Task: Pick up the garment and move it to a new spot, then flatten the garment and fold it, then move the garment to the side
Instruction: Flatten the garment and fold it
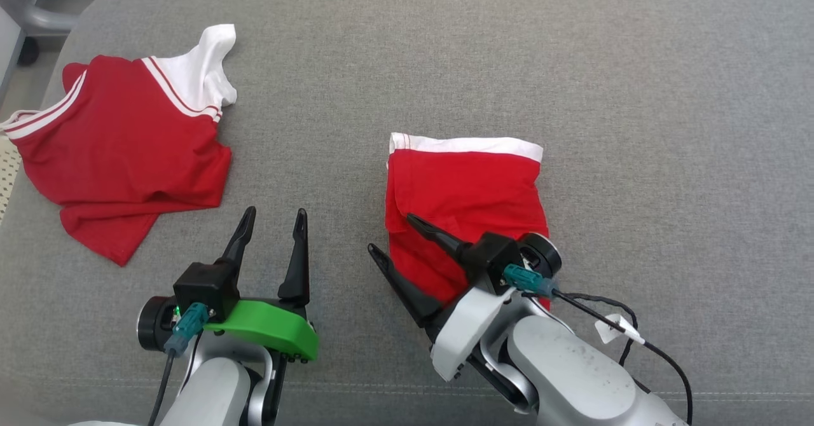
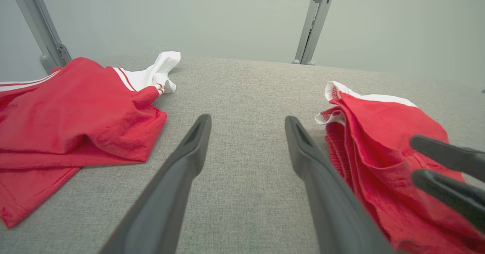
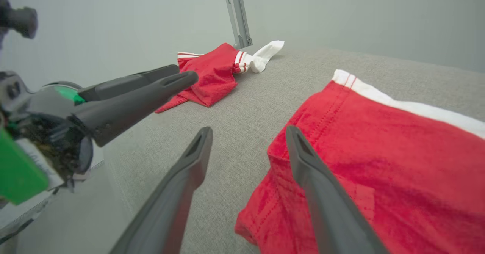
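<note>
The garment (image 1: pixel 464 184), red with a white band along its far edge, lies folded into a rectangle on the grey cushioned surface (image 1: pixel 604 63), right of centre. My right gripper (image 1: pixel 391 233) is open at its near left corner, one finger over the red cloth and the other over bare cushion, holding nothing. The right wrist view shows the same straddle: gripper (image 3: pixel 248 129) and garment (image 3: pixel 379 151). My left gripper (image 1: pixel 275 211) is open and empty over bare cushion left of the garment (image 2: pixel 379 132).
A second red top with white sleeves and stripes (image 1: pixel 127 146) lies crumpled at the far left, near the cushion's edge. Metal frame posts (image 2: pixel 314 22) stand behind the surface. Bare cushion stretches to the right and far side.
</note>
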